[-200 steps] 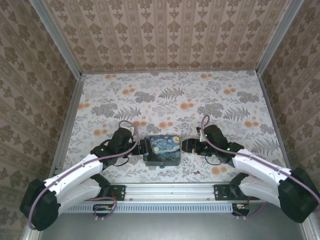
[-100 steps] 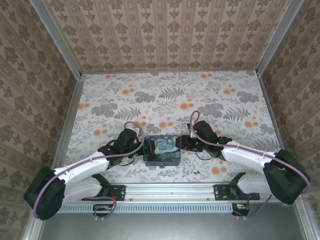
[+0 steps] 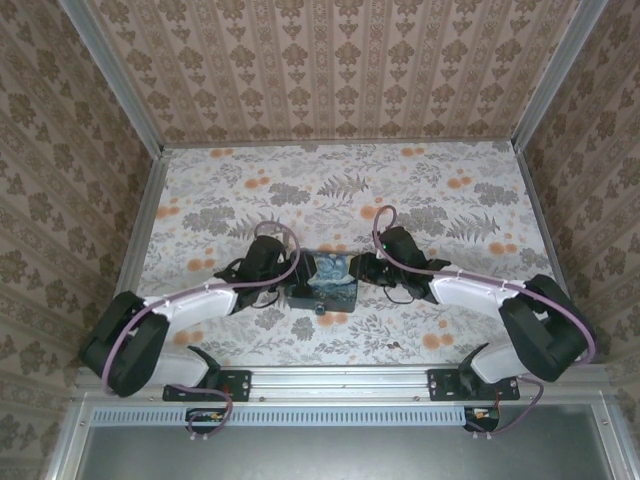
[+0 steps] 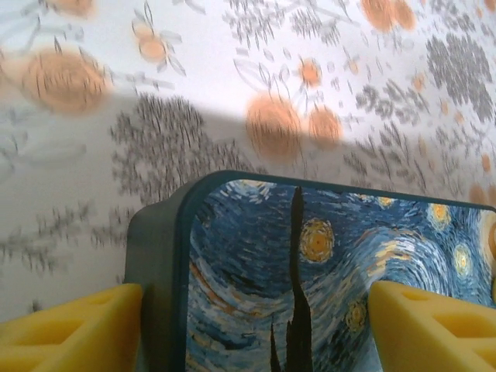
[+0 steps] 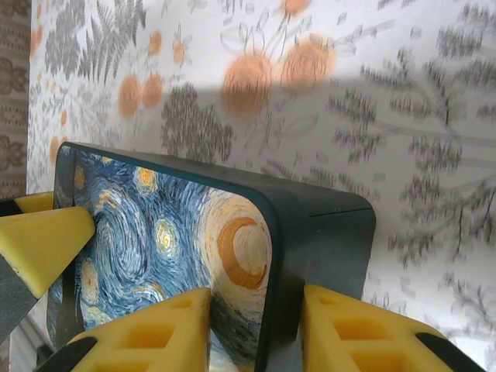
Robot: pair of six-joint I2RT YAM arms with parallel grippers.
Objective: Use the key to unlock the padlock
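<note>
Padlock point(image 3: 322, 317) sitting untouched at near face of painted box point(image 3: 328, 278), left gripper point(image 4: 256, 310) spread astride its left corner, right gripper point(image 5: 256, 298) pinching its right wall, both moving it toward the back of the table.

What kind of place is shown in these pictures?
Probably a small robot test cell, not a home: patterned wall panels in metal framing enclose a floral table, and a left arm and right arm, bolted to a rail at its near edge, reach a painted box.
</note>
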